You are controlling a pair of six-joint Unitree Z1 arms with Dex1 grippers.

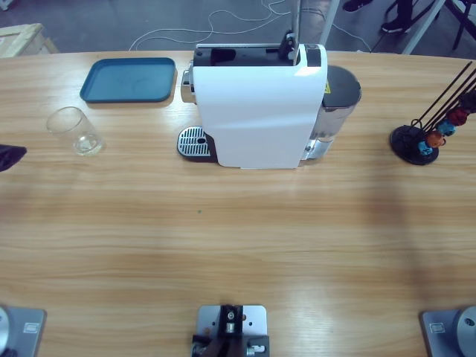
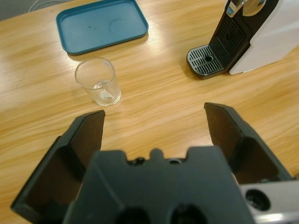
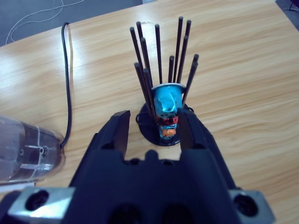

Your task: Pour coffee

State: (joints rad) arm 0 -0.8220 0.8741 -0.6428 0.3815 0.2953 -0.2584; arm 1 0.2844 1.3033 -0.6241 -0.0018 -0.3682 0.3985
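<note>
A small clear glass tumbler [image 1: 75,131] stands upright on the table's left side. I see no brownish liquid in it, so the coffee is not in view. In the left wrist view the tumbler [image 2: 97,81] is ahead and to the left of my left gripper [image 2: 154,114], which is open wide and empty, well short of the glass. Only a dark tip of that gripper [image 1: 9,156] shows at the high view's left edge. The white coffee machine [image 1: 256,111] stands mid-table with its drip grille [image 1: 195,141] bare. My right gripper [image 3: 154,128] is open and empty, facing the capsule stand [image 3: 163,93].
A blue tray [image 1: 129,79] lies behind the tumbler. The capsule stand [image 1: 424,141] with red, blue and orange capsules is at the far right. The machine's clear water tank [image 1: 338,97] sits on its right side, and a black cable [image 3: 69,84] runs near it.
</note>
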